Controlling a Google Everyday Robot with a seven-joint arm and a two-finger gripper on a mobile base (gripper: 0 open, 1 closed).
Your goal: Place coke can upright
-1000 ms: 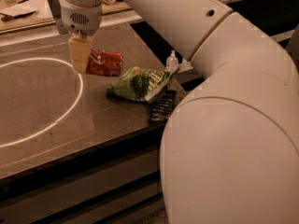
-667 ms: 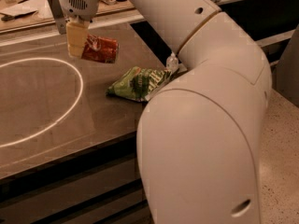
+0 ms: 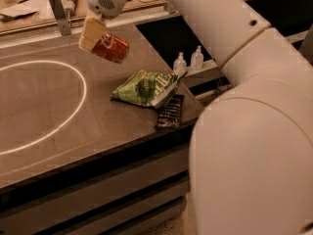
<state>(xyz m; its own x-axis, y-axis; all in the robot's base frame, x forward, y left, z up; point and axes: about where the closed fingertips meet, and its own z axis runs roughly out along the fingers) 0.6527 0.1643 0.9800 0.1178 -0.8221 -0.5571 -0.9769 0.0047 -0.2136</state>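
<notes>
Clamping on the coke can (image 3: 112, 48), the end effector (image 3: 97, 40) is hanging over the far part of the worktop (image 3: 73, 131), its yellow fingers (image 3: 92, 31) pressing on the can's left end. The can is sitting tilted in the grasp, not upright, and it is not touching the worktop. Below and to the right of the end effector, a green chip bag (image 3: 146, 87) is lying flat, with a dark wrapper (image 3: 170, 112) touching its lower edge. A white ring (image 3: 84, 89) is showing down-left of the end effector.

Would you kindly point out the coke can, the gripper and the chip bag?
coke can (image 3: 113, 48), camera view, red side.
gripper (image 3: 98, 42), camera view, fingertips, above the table (image 3: 58, 131).
chip bag (image 3: 146, 87), camera view, crinkled middle.
</notes>
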